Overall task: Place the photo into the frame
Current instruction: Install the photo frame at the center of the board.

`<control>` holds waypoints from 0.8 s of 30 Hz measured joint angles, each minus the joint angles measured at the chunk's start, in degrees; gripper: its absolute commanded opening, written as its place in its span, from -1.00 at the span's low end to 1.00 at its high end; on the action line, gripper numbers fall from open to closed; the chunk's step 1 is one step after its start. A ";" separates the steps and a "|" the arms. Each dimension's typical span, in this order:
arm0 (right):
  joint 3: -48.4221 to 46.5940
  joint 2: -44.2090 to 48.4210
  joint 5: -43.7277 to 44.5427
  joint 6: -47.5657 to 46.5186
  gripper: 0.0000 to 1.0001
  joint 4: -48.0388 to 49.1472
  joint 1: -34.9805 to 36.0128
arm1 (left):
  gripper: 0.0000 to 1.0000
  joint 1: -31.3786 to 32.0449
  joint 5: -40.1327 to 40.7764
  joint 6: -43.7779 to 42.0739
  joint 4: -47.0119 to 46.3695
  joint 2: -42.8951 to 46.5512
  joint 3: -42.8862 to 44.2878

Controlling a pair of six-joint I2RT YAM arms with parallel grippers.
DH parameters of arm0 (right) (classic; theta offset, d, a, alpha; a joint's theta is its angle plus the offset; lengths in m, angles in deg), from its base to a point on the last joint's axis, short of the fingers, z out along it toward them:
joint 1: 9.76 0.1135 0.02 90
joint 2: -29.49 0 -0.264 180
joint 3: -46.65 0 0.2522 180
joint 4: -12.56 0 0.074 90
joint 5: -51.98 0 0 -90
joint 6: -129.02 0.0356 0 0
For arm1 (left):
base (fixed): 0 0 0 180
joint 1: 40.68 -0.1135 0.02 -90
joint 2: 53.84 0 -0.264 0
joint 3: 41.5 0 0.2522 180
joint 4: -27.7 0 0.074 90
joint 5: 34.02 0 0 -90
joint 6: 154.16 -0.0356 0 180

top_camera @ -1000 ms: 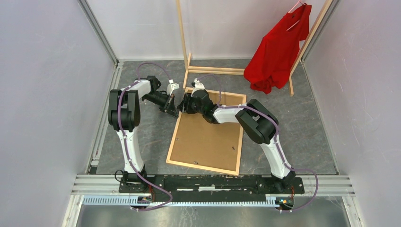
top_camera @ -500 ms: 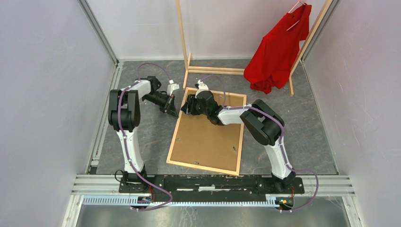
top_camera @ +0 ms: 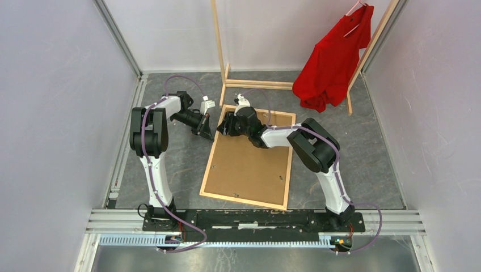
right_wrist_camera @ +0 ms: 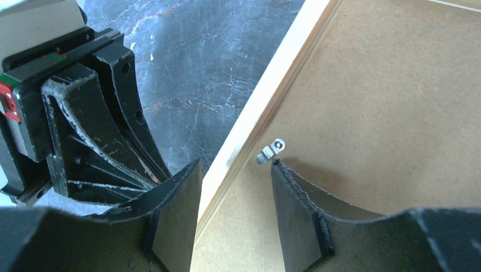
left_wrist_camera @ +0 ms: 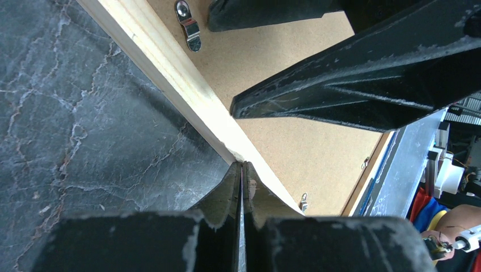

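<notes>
Hovering both jaws at one rail of the frame.
Your left jaws are closed, empty; your right jaws gape astride the rail by a metal clip.

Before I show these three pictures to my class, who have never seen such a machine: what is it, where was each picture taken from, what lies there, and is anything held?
It is a robot with two jointed arms, a left arm and a right arm, each ending in a two-finger gripper. The wide picture comes from a camera above and behind them. The two close-ups come from cameras on the wrists. On the grey table lies a wooden frame with a brown backing board in it. No photo shows. The left gripper is shut, its tips at the frame's outer edge, with nothing visible between them. The right gripper is open, straddling that edge by a small metal clip. Behind, a red shirt hangs on a wooden rack.
</notes>
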 measured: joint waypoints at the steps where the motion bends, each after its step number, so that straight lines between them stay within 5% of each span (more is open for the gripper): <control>1: -0.66 -0.55 -0.13 0.11 0.10 0.02 0.00 | -0.86 0.00 -0.02 0.00 0.00 0.02 0.00; 24: -4.15 -2.80 -1.14 2.64 0.07 -1.44 -0.04 | -0.86 -0.09 0.04 0.00 0.15 0.00 0.02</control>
